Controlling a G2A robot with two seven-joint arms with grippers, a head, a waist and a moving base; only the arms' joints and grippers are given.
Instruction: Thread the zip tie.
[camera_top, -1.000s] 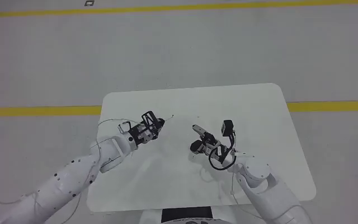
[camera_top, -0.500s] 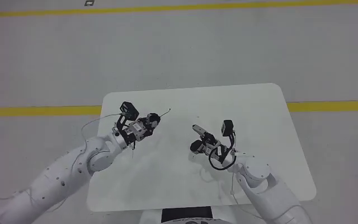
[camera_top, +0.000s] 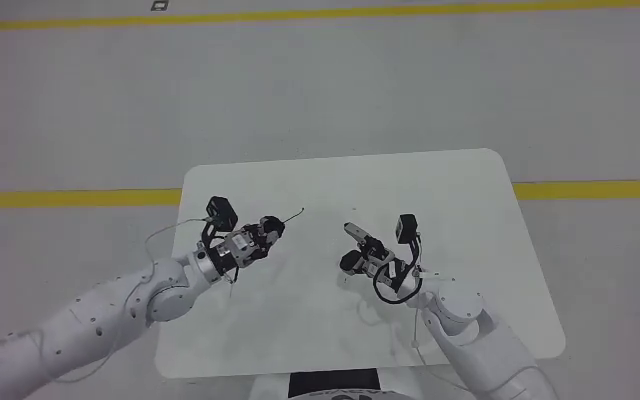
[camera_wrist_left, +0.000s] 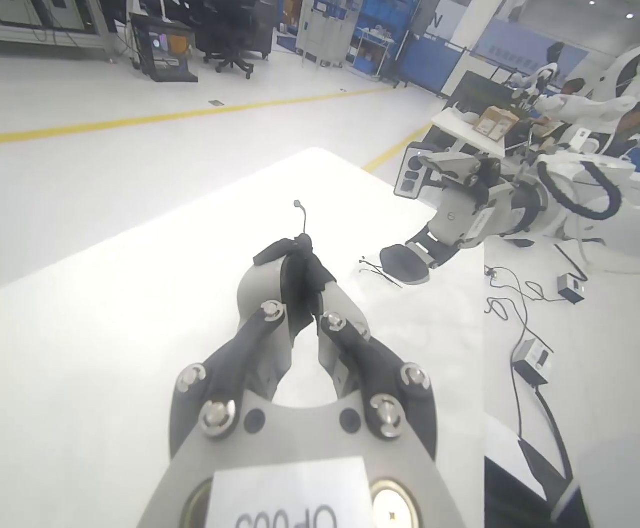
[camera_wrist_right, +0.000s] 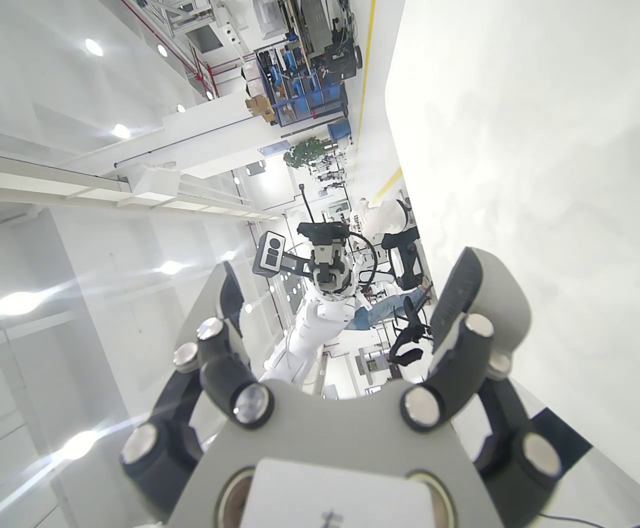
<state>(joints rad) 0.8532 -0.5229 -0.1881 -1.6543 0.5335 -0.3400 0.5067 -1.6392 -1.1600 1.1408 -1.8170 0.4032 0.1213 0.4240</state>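
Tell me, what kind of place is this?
Probably a robotics lab or factory hall: a yellow line on the smooth floor, storage racks, and office chairs beyond the table.

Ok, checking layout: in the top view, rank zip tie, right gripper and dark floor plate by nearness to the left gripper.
1. zip tie, held in the left gripper.
2. right gripper, across the table.
3. floor plate, on the far floor.
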